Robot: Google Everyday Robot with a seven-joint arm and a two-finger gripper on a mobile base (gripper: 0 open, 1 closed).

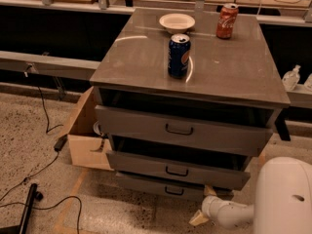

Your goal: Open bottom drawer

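Three drawers in the grey cabinet (pixel 234 72). The bottom drawer (pixel 146 185) is the lowest and slimmest, just above the floor, with a small dark handle (pixel 174 191) at centre. The gripper (pixel 203 204) is down at floor level by that drawer's right end, to the right of the handle and apart from it. Its tan fingers (pixel 196 219) are spread, holding nothing. On the cabinet top: Pepsi can (pixel 179 56), red Coke can (pixel 226 21), white bowl (pixel 176 22). A cardboard box (pixel 85 145) sits left of the cabinet.

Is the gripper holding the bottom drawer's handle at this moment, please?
No, the gripper sits low, right of the bottom drawer, apart from its handle.
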